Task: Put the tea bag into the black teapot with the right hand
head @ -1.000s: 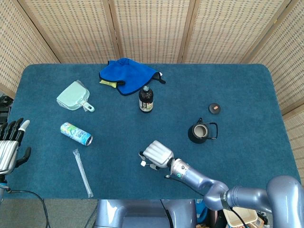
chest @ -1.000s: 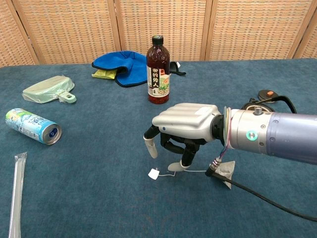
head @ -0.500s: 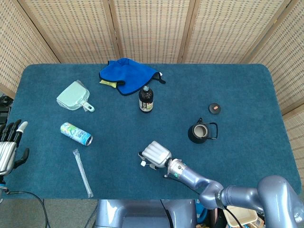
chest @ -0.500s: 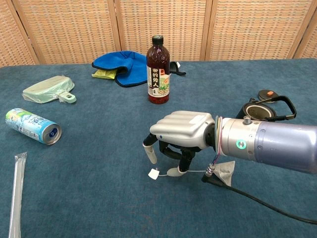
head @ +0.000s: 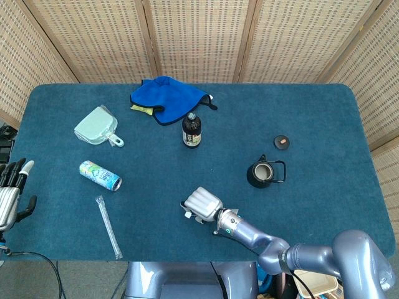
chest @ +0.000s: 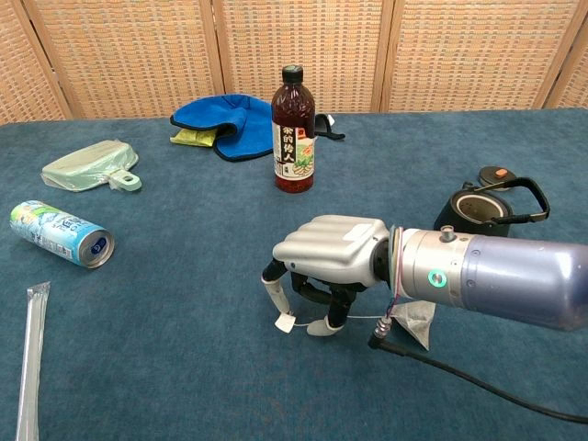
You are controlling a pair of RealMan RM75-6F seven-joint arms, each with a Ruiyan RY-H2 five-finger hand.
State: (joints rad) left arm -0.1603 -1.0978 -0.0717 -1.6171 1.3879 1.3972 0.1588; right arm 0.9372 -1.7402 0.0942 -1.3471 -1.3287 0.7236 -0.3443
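My right hand (chest: 331, 257) sits palm-down on the tabletop (chest: 184, 276), fingers (chest: 274, 292) curled downward with their tips at the cloth. The tea bag (chest: 415, 322) lies flat under my wrist, on the forearm side of the hand, not beneath the fingertips. Its string (chest: 363, 318) runs out leftward along the tabletop to the small white tag (chest: 286, 322), which lies just beside my fingertips. So the long axis, bag to string to tag, runs roughly parallel to my forearm, with the tag end nearest the fingers.

I cannot tell whether the thumb and a finger already pinch the string or only touch down beside it; the chest view shows the tips close around it, nothing lifted.

The black teapot (chest: 480, 208) stands open, well off to the right and further back, its lid (head: 282, 142) lying apart. My left hand (head: 11, 196) rests at the far left edge, fingers apart, empty, well away from everything.

Judgement: the tag and string are the reachable grasp, not the bag itself.
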